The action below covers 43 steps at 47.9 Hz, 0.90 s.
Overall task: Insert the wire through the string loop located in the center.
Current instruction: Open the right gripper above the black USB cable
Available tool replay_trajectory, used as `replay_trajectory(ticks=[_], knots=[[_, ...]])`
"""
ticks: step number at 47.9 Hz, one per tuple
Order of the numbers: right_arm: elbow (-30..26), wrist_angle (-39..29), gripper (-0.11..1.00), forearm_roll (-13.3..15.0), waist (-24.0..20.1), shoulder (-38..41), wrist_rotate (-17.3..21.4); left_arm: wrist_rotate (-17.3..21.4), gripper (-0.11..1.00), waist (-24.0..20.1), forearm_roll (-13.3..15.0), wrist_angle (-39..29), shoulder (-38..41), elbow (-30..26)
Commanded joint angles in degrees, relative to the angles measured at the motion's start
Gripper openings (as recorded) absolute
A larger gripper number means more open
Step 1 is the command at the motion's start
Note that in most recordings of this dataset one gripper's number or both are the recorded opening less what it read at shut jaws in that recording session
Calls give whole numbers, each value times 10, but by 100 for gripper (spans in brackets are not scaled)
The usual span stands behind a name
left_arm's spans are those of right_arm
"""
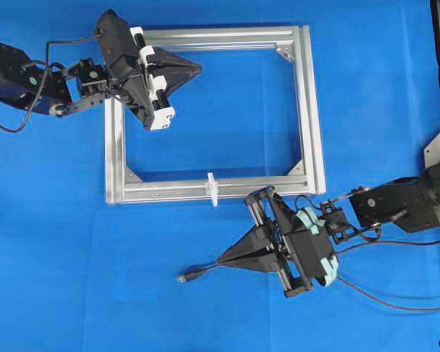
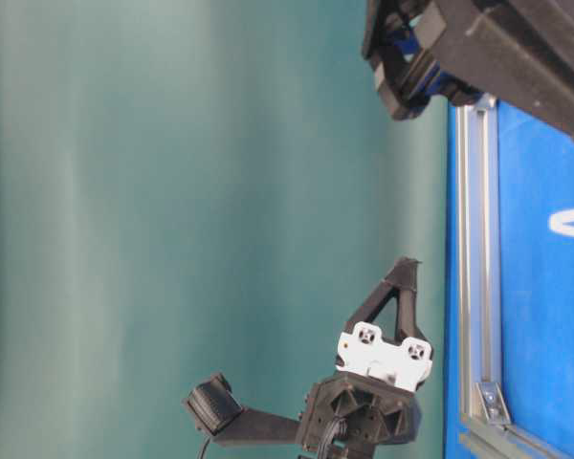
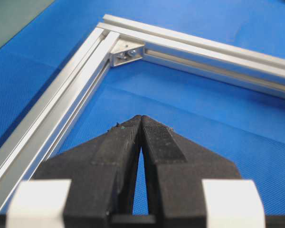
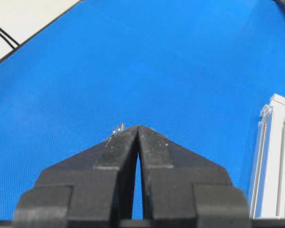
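Clearly, nearest the bottom of the overhead view we have our right gripper, fingers pressed together and pinching the wire a little behind its plug tip, which juts out to the lower left over the blue mat; in the right wrist view only a glint of the metallic end shows just past the closed fingertips. We judge the step in hand to be bringing that tip up to the string loop, which stands across the lower bar of the silver frame, above and slightly left of our right gripper and apart from it. To do it well, we should turn the tip so it points along the loop's opening, approach low and slowly, and keep the free stub short so it does not droop or push the loop over. Farther off, at the upper left of the overhead view, our left gripper hovers over the frame's top bar with its fingers closed on nothing, as the left wrist view confirms. Counting: we see one wire, one string loop, one frame with four corner brackets, and two grippers.
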State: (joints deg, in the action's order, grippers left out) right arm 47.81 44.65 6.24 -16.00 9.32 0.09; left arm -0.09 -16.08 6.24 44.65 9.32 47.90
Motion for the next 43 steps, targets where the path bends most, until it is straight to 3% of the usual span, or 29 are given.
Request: replay_trajectory(ticks=[1, 6, 29, 35, 43], knots=[[-11, 3, 0, 3, 0, -26, -4, 6, 0, 5, -13, -4, -18, -5], [-13, -18, -5, 4, 0, -33, -5, 6, 0, 6, -13, -14, -18, -4], [-20, -47, -2, 4, -1, -34, 19, 6, 0, 8, -13, -16, -19, -3], [-23, -47, 18, 4, -4, -34, 25, 6, 0, 8, -13, -16, -19, -2], [-25, -47, 64, 4, -12, -35, 25, 7, 0, 8, -13, -16, -18, -2]])
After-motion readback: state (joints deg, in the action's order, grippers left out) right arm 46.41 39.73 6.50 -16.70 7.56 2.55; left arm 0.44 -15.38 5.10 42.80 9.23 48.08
